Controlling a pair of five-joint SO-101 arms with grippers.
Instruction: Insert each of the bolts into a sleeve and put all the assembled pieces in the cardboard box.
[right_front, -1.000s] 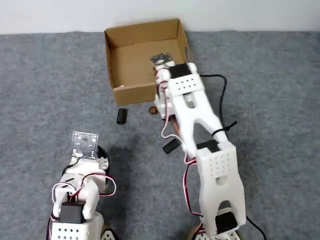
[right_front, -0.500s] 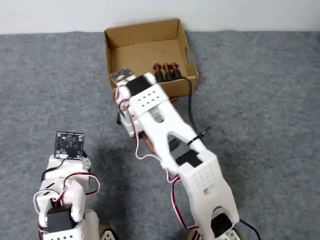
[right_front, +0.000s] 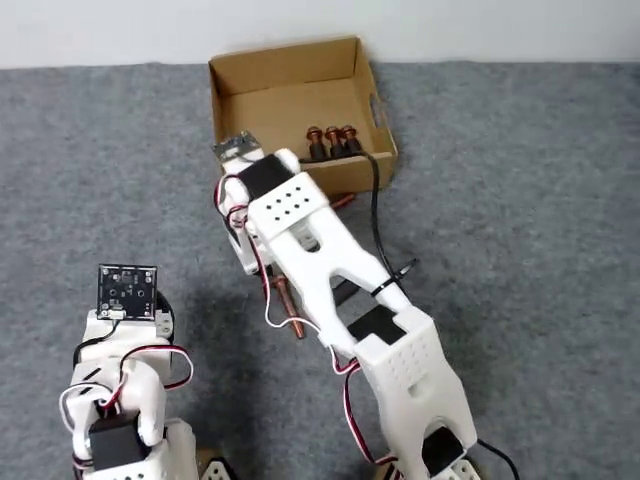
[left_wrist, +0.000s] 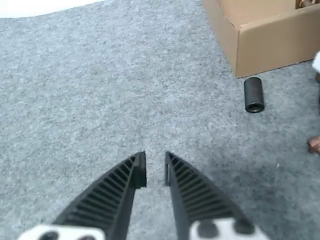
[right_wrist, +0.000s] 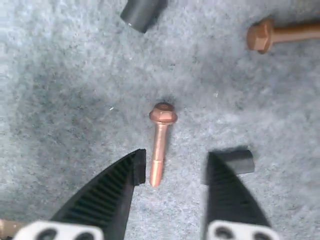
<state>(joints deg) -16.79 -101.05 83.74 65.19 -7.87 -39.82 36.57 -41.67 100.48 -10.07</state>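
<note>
The grey carpet (right_front: 520, 250) bears the cardboard box (right_front: 285, 55) at its far edge, with three assembled pieces (right_front: 331, 142) lying side by side against the box's front wall. The right arm (right_front: 310, 230) has edged a little further toward the box's left front corner than half a second ago, and its wrist now hangs over the carpet just in front of the box. The left arm (right_front: 130, 400) has shifted slightly to the left. The right gripper (right_wrist: 179, 170) is spread wide and holds nothing. A copper bolt (right_wrist: 160, 142) lies flat on the carpet between its fingers (nearer one of them). The left gripper (left_wrist: 155, 170) is all but closed, a narrow slit between its tips, and it is empty. A black sleeve (left_wrist: 253, 94) lies just beside the box corner.
</note>
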